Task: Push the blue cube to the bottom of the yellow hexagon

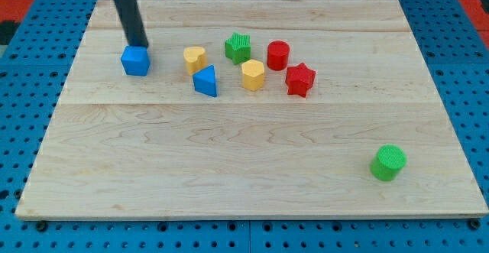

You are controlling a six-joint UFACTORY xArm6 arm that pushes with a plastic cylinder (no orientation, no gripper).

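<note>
**Rod tip at the blue cube's top edge**

The blue cube (135, 60) sits in the board's upper-left part, well to the left of the main cluster. The rod comes down from the view's top, and its tip (139, 47) rests right at the cube's top edge, touching it or nearly so; from here I cannot tell which. The arm carries no gripper, only this dark rod, so there is nothing to open or close.

To the cube's right lies a yellow heart (195, 59), and just below that a blue triangle (205, 81), the two close together. Further right stands the yellow hexagon (253, 75), near the middle of the cluster. The space directly below the hexagon is bare wood. Above and to the hexagon's left is a green star (238, 48); above and to its right, a red cylinder (278, 55); just beside it on the right, a red star (300, 79).

A green cylinder (389, 163) stands alone near the board's lower-right corner, well apart from everything else. The wooden board (229, 169) lies on a blue pegboard table (23, 92).
</note>
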